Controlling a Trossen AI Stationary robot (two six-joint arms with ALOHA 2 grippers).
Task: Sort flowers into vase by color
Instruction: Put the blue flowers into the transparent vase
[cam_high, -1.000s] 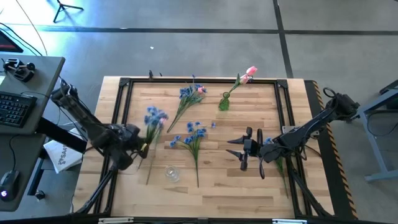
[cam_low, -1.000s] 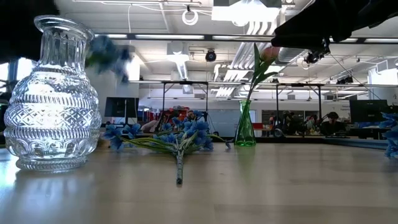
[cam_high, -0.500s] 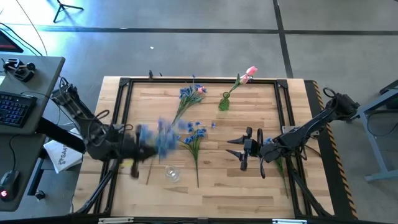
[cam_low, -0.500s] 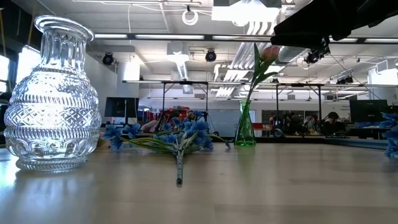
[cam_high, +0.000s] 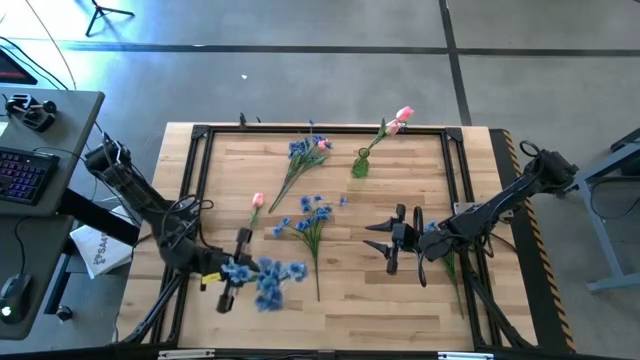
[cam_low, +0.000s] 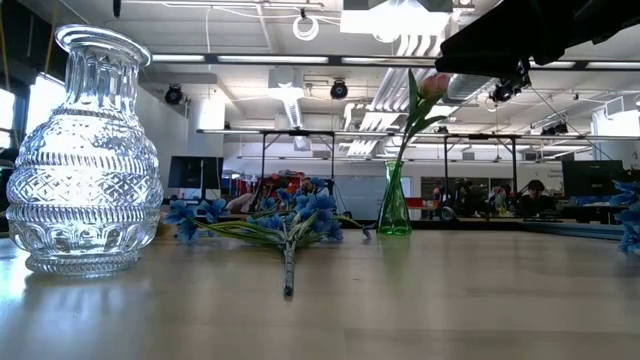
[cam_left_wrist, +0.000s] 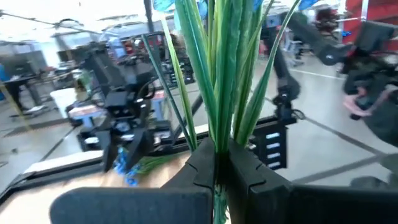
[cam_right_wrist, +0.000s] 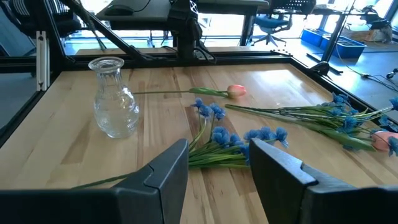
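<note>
My left gripper (cam_high: 238, 271) is near the table's near-left part, shut on a bunch of blue flowers (cam_high: 268, 275) held up in the air. The blossoms hide the clear glass vase in the high view. That vase (cam_right_wrist: 115, 96) stands upright with nothing in it (cam_low: 85, 150). A single pink tulip (cam_high: 257, 203) lies flat on the wood. A blue spray (cam_high: 312, 215) lies mid-table, another (cam_high: 300, 158) farther back. A green vase (cam_high: 360, 166) holds pink tulips (cam_high: 402, 118). My right gripper (cam_high: 392, 242) is open, hovering right of centre. My left gripper pinches the green stems (cam_left_wrist: 216, 140) of the blue bunch between its two fingers (cam_left_wrist: 202, 165). The fingers come level, pointing toward the table's right, and lie across the stems. The bunch stands upright, lifted clear, blossoms above the fingers; the stems' lower end is hidden by the gripper.
A black frame (cam_high: 200, 132) runs round the wooden table. More blue blossoms (cam_high: 448, 262) lie under the right arm near the right edge. Bare wood shows between the clear vase and the right gripper (cam_right_wrist: 217, 171), and along the near edge.
My left gripper has swung from the table's left side toward the near edge and to the right, carrying the blue bunch until it hangs over the clear vase. A pink tulip now lies alone where the bunch was. The right arm has kept still.
</note>
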